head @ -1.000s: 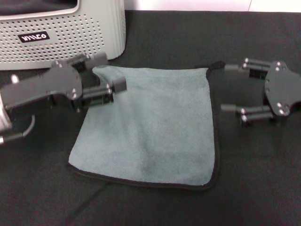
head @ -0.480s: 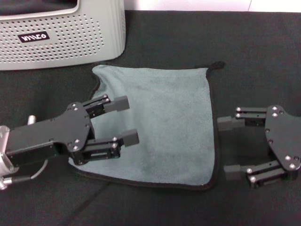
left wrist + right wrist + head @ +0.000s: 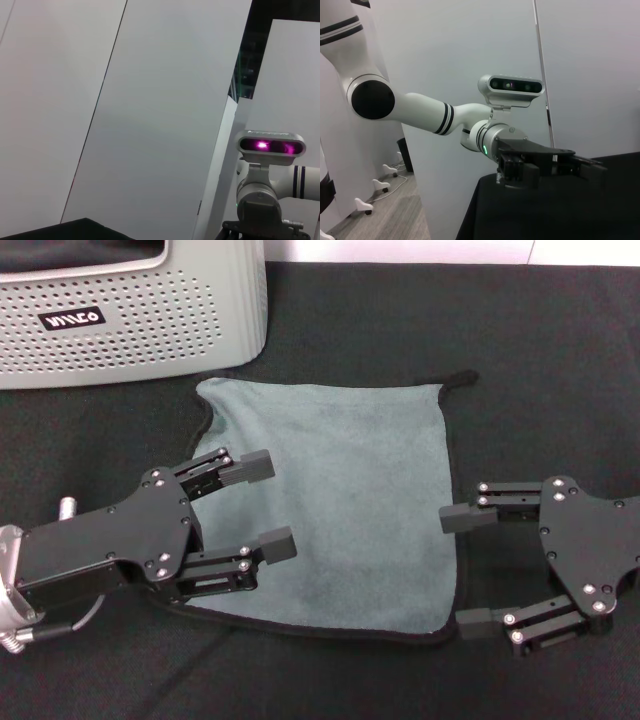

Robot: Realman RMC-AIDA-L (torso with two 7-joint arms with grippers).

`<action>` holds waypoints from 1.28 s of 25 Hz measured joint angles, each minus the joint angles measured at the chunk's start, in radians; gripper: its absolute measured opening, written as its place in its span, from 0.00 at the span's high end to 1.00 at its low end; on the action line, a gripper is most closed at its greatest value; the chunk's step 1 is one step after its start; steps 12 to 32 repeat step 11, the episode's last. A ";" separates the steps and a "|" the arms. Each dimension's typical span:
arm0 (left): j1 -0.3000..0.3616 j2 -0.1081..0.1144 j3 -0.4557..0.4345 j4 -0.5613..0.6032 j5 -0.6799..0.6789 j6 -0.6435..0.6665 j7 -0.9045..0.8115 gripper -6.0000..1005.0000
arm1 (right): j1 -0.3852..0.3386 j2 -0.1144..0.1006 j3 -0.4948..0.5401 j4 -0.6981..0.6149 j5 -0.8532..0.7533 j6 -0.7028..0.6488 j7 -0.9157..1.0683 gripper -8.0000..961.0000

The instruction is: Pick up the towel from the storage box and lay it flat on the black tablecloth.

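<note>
The towel [image 3: 330, 510] is lying flat, grey-teal side up, on the black tablecloth [image 3: 540, 370] near the storage box [image 3: 130, 310], while the left hand [image 3: 265, 505] and right hand [image 3: 465, 570] are hovering wide open and empty at its two sides.

Black tablecloth [image 3: 400, 330] carries towel [image 3: 340, 490], storage box [image 3: 150, 320].
</note>
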 joint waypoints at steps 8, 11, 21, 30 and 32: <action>-0.004 -0.002 0.001 -0.004 -0.006 0.001 0.004 0.12 | 0.003 0.001 0.001 0.001 0.004 -0.004 -0.005 0.10; -0.005 -0.003 -0.001 -0.005 -0.015 0.002 0.004 0.12 | 0.007 0.002 0.003 0.002 0.005 -0.004 -0.006 0.10; -0.005 -0.003 -0.001 -0.005 -0.015 0.002 0.004 0.12 | 0.007 0.002 0.003 0.002 0.005 -0.004 -0.006 0.10; -0.005 -0.003 -0.001 -0.005 -0.015 0.002 0.004 0.12 | 0.007 0.002 0.003 0.002 0.005 -0.004 -0.006 0.10; -0.005 -0.003 -0.001 -0.005 -0.015 0.002 0.004 0.12 | 0.007 0.002 0.003 0.002 0.005 -0.004 -0.006 0.10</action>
